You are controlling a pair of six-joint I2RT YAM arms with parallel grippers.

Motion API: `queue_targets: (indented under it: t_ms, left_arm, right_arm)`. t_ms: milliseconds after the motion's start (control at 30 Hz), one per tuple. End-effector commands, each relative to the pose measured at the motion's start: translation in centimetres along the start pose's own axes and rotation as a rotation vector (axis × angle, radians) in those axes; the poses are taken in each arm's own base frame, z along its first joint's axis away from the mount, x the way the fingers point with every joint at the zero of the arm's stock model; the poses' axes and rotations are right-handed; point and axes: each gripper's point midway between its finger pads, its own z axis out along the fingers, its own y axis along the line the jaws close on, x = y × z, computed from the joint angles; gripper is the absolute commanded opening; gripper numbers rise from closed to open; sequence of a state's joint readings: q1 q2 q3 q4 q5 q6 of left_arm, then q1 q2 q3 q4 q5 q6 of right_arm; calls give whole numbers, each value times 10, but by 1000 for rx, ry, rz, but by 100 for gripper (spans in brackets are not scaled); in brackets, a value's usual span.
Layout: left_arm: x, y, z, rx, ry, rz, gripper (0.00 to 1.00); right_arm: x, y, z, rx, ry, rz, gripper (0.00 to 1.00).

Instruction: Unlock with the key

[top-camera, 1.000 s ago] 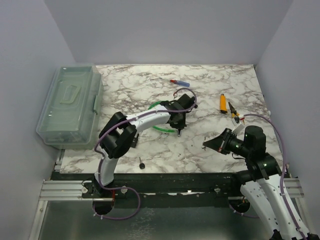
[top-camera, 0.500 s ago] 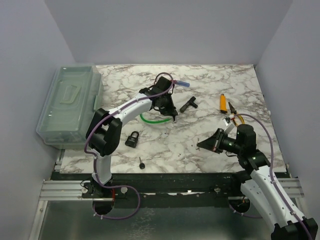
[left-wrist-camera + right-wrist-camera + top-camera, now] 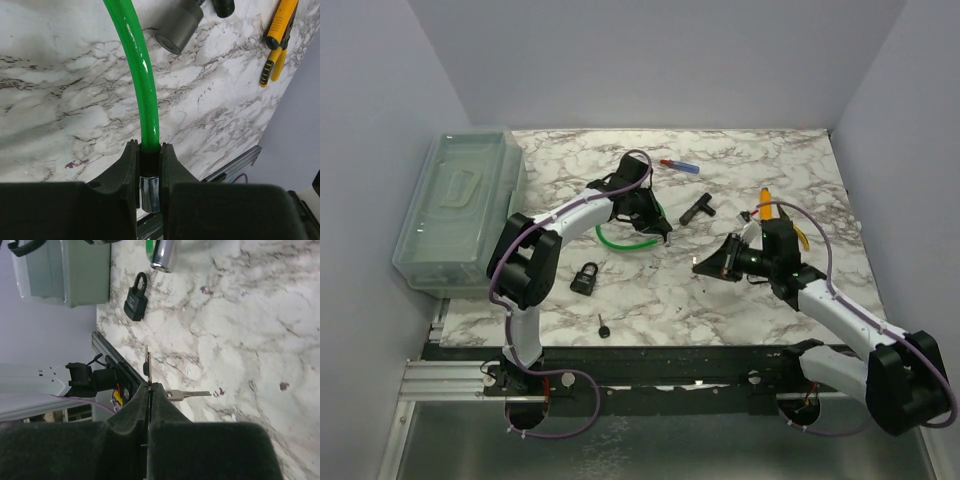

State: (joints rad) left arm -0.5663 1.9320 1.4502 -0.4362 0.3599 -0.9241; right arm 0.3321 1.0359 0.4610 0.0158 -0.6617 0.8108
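Left claw (image 3: 660,228) clamped on green cable (image 3: 620,240) mid bench (image 3: 660,295); padlock (image 3: 585,277) lies apart toward the front edge, open marble around it. Left wrist: fingers (image 3: 125,170) pinch the cable's end sleeve; yellow-handled tool (image 3: 280,30) cut off at top. Right wrist: right claw (image 3: 149,386) pressed closed; silver key (image 3: 192,394) beside its tip, grip unclear.

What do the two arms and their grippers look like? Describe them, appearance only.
The left arm and right arm have white shells, black joints and a purple cable looping along each. The left gripper and right gripper are black, with two blocky tapering fingers.
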Motion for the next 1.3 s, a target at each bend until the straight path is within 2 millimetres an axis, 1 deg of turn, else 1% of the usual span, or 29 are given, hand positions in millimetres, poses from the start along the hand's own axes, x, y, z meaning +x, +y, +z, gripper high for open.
queue_targets:
  t_ms: [0,167,233,433,533,667,933,1267]
  left_arm:
    - [-7,-6,-12,50,-17,-21,0]
    - [-7,-8,-9,65,2,-25,0]
    - [-7,-7,-10,62,1,-32,0]
    - [-8,-9,-13,68,-8,-25,0]
    - [-12,-8,-14,67,-17,-25,0]
    - [-12,-6,-12,63,-16,-31,0]
    - [-10,-7,-11,79,-7,-40,0]
    - [-12,-7,-13,78,-18,-39,0]
  right_arm:
    - [-32,28,19,-75,-73,-114,0]
    - [-30,23,40,-85,8,-109,0]
    - [-27,27,46,-114,38,-99,0]
    - [-27,30,60,-148,74,-85,0]
    - [-28,27,66,-147,85,-77,0]
    - [-27,25,74,-158,102,-57,0]
    - [-28,17,84,-156,118,-32,0]
    - [-28,12,93,-161,132,-17,0]
